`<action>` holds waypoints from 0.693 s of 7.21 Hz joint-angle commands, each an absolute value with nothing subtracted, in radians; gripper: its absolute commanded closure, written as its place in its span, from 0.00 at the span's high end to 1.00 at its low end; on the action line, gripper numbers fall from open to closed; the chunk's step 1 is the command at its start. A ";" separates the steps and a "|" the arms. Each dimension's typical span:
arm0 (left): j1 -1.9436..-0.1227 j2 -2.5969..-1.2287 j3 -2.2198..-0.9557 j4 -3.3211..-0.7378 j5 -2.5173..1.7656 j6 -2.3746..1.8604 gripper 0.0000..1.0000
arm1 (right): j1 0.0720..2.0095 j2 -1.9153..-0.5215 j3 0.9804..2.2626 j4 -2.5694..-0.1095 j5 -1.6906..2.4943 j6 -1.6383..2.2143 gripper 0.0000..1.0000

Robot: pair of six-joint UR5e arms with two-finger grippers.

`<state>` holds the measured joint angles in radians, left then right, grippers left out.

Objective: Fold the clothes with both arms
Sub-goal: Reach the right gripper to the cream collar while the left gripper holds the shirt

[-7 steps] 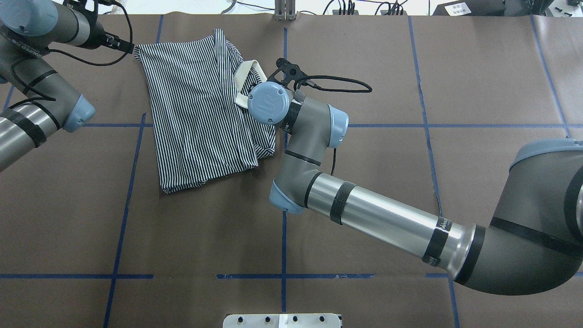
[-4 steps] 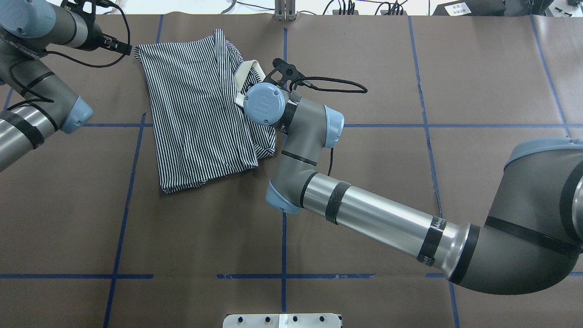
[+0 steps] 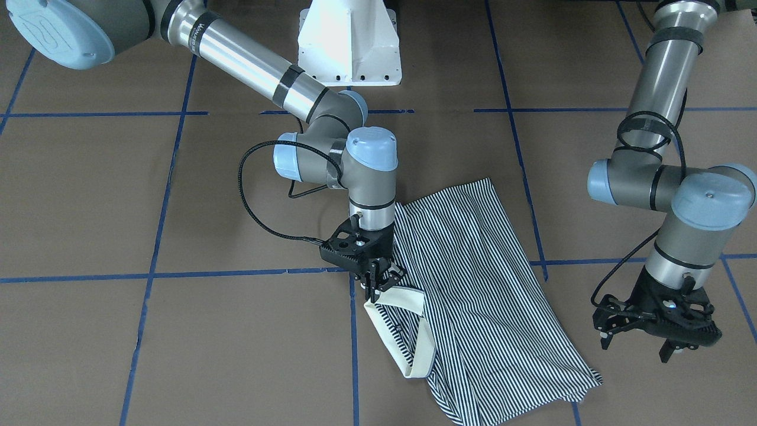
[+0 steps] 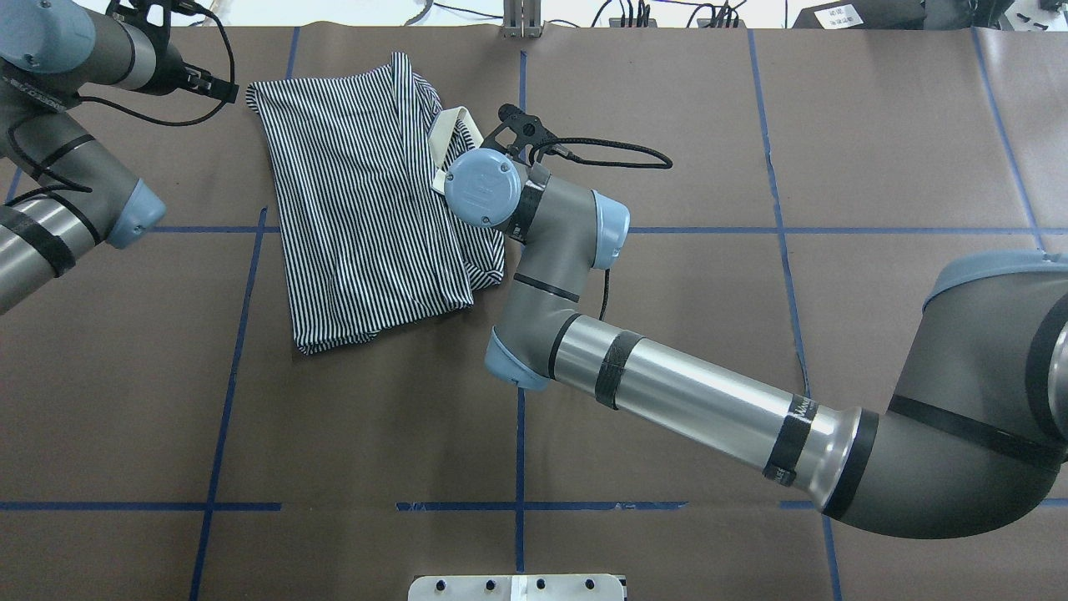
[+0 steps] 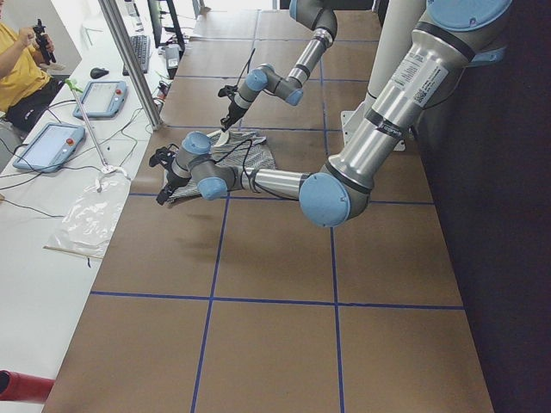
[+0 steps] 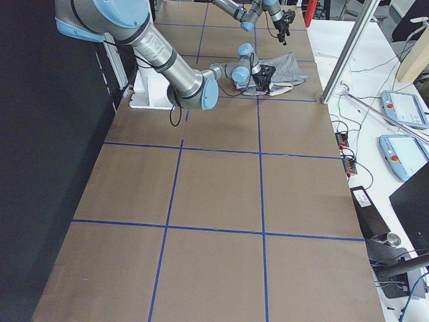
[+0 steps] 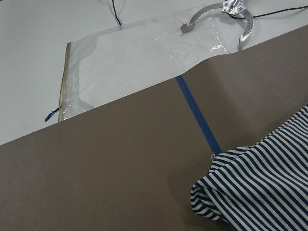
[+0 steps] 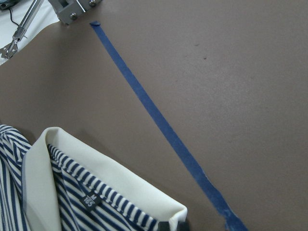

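Note:
The striped polo shirt (image 3: 485, 284) lies partly folded on the brown table, with its cream collar (image 3: 423, 343) at the near side in the front view. My right gripper (image 3: 378, 283) points down and is shut on the collar's edge. In the overhead view the shirt (image 4: 359, 200) is at upper centre-left, and the right wrist hides that gripper beside the collar (image 4: 450, 125). The right wrist view shows the collar (image 8: 110, 178) with its small label. My left gripper (image 3: 634, 350) is open and empty, a short way off the shirt's corner (image 7: 260, 192).
The white pedestal base (image 3: 349, 41) stands at the table's robot side. Blue tape lines (image 4: 519, 376) cross the brown cover. A clear plastic bag (image 7: 134, 57) and a metal clamp (image 7: 219, 14) lie beyond the table edge. A metal post (image 5: 129, 64) and tablets (image 5: 52, 142) are on the side bench.
My left gripper is still beside the shirt's far corner. My right wrist has stayed nearly in place over the collar. The shirt has hardly moved.

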<state>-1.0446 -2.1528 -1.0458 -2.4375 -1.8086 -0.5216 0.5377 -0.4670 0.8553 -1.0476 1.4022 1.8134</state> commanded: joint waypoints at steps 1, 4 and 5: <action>-1.045 -2.149 -1.063 -2.437 -1.809 -0.523 1.00 | 0.540 -0.548 1.032 -1.150 1.407 1.812 0.00; -1.039 -2.151 -1.074 -2.437 -1.810 -0.523 1.00 | 0.517 -0.896 1.441 -1.204 1.398 1.816 0.00; -1.039 -2.151 -1.075 -2.437 -1.810 -0.523 1.00 | 0.479 -1.019 1.573 -1.204 1.379 1.821 0.00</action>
